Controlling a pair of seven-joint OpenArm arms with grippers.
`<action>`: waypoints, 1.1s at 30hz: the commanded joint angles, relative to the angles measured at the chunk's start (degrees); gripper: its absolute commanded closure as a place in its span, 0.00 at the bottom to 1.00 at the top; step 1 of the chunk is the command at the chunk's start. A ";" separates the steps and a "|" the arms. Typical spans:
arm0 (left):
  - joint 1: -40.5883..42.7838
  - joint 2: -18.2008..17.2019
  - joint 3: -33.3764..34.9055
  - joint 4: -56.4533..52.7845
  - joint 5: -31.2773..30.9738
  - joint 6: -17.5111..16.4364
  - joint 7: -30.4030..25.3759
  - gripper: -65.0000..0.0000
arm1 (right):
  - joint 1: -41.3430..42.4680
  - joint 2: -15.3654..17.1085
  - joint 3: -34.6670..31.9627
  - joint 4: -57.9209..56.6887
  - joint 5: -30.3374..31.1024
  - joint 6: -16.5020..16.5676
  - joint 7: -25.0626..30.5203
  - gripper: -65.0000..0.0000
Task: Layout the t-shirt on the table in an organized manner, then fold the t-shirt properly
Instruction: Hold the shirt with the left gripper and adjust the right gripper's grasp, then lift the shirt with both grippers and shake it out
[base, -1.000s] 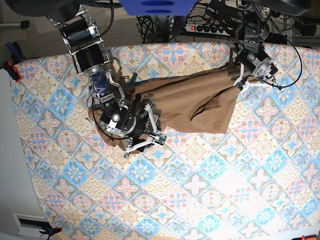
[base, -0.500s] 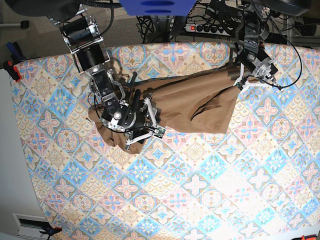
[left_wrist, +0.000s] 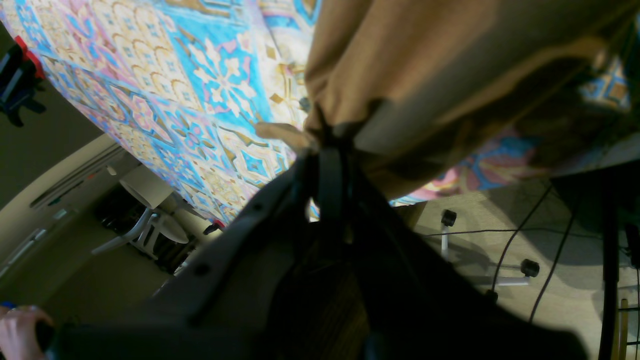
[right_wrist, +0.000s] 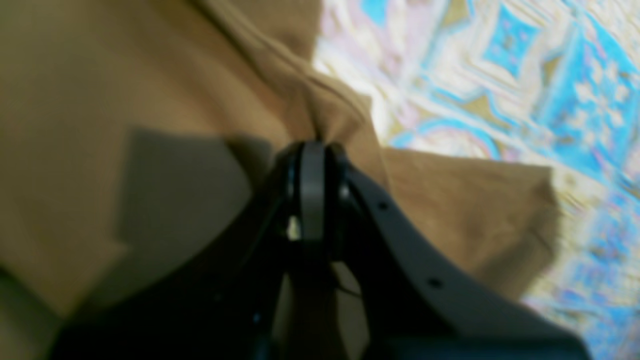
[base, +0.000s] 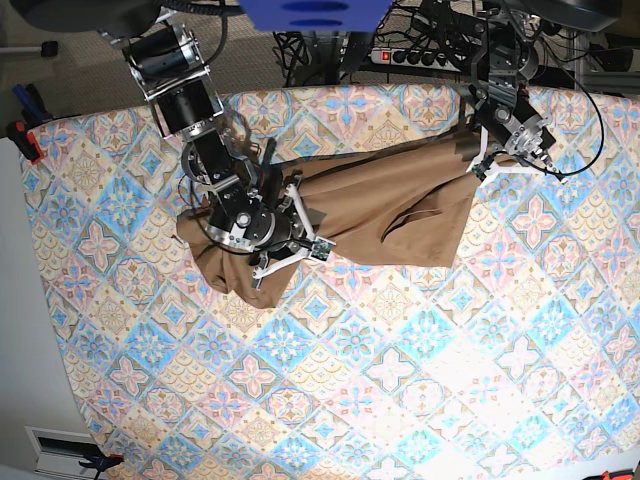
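T-shirt (base: 380, 205) lies crumpled across the far part of the table (base: 400, 380). Left gripper (left_wrist: 327, 137) pinches its edge; right gripper (right_wrist: 312, 145) is clamped on a bunched fold.

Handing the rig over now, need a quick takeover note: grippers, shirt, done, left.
Left gripper: shut on the t-shirt, pinching an edge near the far edge of the table.
Right gripper: shut on the t-shirt, pinching a fold at its other end.
T-shirt: stretched between the two arms at the table's far side, wrinkled, bunched under the right arm.
Done: both ends gripped.
Left: spread it flat, then every fold.
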 joint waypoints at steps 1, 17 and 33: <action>-0.32 -0.36 -0.14 0.91 1.01 0.14 0.59 1.00 | 1.13 0.30 0.55 0.91 -2.98 -0.26 -0.53 1.00; -14.47 5.27 0.03 1.08 1.10 0.14 3.27 1.00 | 1.57 0.04 10.05 20.87 -8.87 -0.26 -4.75 1.00; -56.23 15.64 13.83 -12.63 18.77 0.14 3.27 1.00 | 15.02 -2.77 28.77 20.78 -8.69 -0.35 -4.58 1.00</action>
